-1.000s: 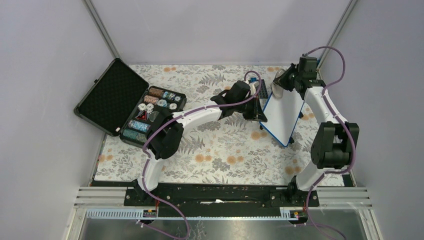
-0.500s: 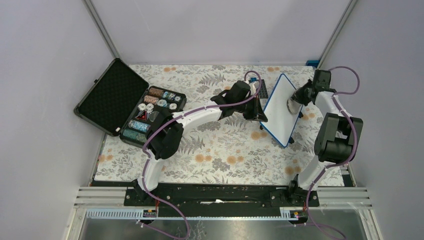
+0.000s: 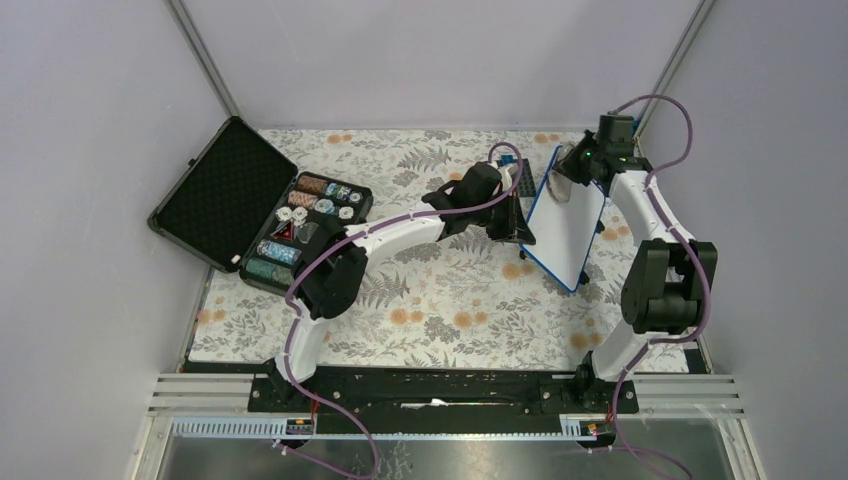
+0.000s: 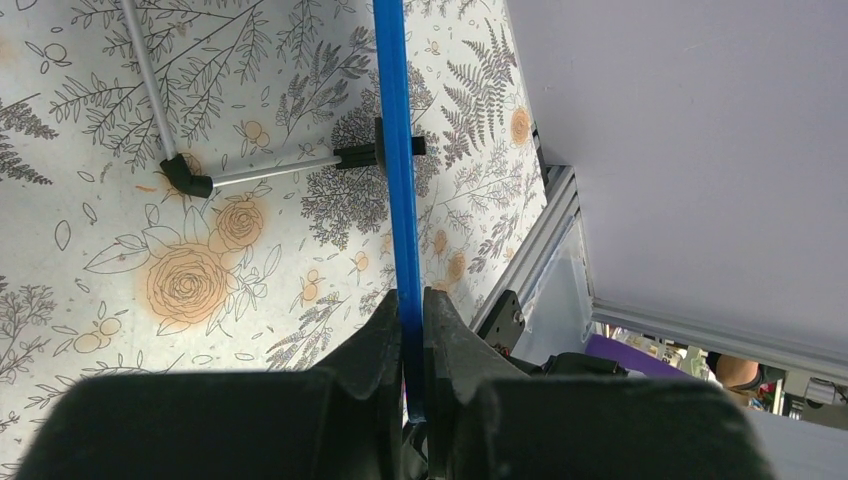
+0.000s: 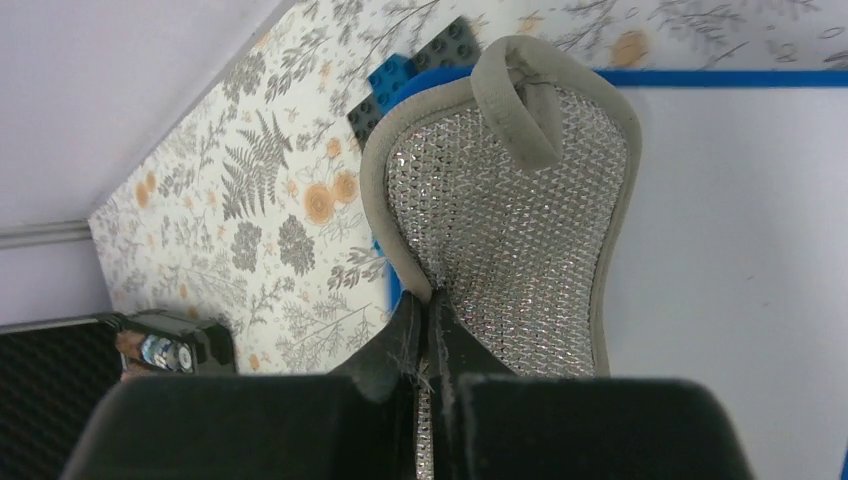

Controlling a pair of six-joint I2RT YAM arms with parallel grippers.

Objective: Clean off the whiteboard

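From above, the right arm (image 3: 650,215) has swung back from the right edge of the whiteboard (image 3: 568,225) to its far corner, carrying the silver scrubbing pad (image 3: 561,183). That looks to me like a wiping stroke, and I see no writing on the face. The board stands tilted up off the worktop (image 3: 450,300), and the left arm (image 3: 400,232) reaches across to its left edge.

Left wrist: the left fingers (image 4: 375,335) are almost closed, pinching the blue frame.

Right wrist: the right fingers (image 5: 395,345) are fully closed on the pad, which lies against the board's corner.
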